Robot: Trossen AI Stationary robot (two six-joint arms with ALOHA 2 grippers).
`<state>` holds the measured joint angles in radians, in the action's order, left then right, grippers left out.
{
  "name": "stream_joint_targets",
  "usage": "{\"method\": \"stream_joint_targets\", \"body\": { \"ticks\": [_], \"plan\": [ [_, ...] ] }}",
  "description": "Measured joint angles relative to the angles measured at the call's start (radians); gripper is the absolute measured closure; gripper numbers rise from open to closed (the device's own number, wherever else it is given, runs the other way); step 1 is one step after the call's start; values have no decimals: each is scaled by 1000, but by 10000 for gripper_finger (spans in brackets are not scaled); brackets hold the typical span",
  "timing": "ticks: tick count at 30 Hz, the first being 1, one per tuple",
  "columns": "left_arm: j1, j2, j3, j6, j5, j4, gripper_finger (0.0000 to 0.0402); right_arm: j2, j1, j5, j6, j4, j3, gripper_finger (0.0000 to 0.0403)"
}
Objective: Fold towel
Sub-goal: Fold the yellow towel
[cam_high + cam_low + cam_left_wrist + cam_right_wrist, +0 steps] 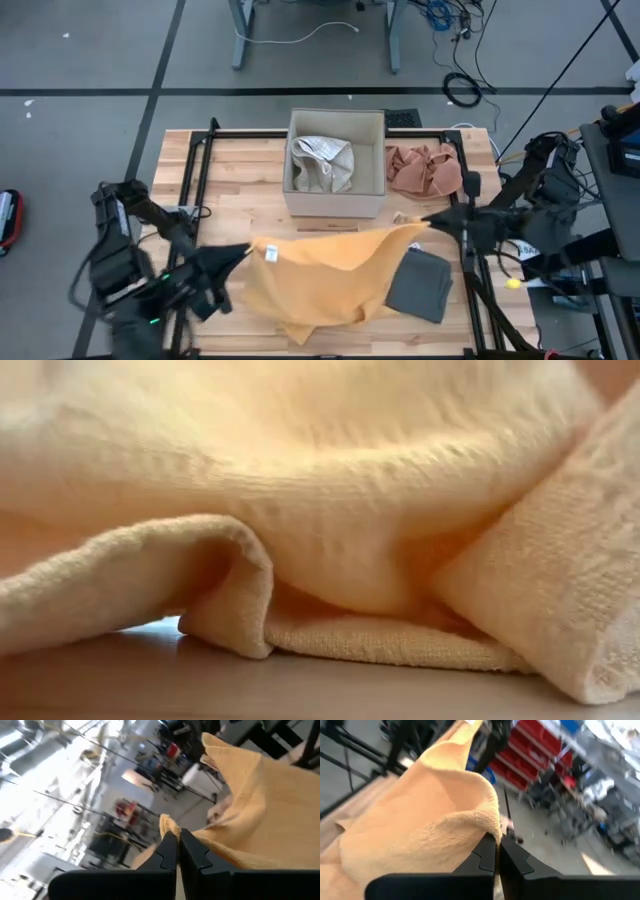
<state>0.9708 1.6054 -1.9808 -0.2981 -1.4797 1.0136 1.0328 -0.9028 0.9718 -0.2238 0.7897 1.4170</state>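
A yellow towel is stretched between my two grippers above the wooden table. Its top edge sags a little between them. Its lower part lies bunched on the table, and in the low view the towel fills the picture with folds resting on the tabletop. My left gripper is shut on the towel's left top corner. My right gripper is shut on the right top corner. In the wrist views, each gripper, left and right, shows its fingers closed together on yellow cloth. My left gripper pinches the towel's left top corner between its two fingers, which point about level toward the table's right. A tuft of the corner sticks out past the fingertips. The cloth runs away from it and hangs down to the table. My right gripper pinches the towel's right top corner between its two fingers, which come from the table's right side and slant slightly down. The cloth curls over beside the fingertips and falls away toward the table, the edge between the grippers slightly slack.
An open cardboard box with a cream cloth inside stands at the far middle. A pinkish cloth lies crumpled to its right. A folded dark grey cloth lies near the right, partly under the towel's edge. A black frame borders the table.
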Motion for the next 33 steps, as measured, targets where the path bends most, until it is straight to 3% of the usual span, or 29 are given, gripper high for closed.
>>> {"method": "stream_joint_targets", "body": {
  "ticks": [6,11,16,26,33],
  "plan": [
    [-145,0,1,404,218,345,399,23,85,-2,196,172,0,403],
    [-256,0,79,696,370,558,399,48,132,-21,403,357,-1,403],
    [-329,2,226,713,471,555,399,70,177,-105,523,418,-46,403],
    [-428,1,519,841,510,488,395,113,265,-238,616,394,-211,392],
    [-471,1,704,833,609,276,355,117,322,-301,615,256,-373,368]
  ]
}}
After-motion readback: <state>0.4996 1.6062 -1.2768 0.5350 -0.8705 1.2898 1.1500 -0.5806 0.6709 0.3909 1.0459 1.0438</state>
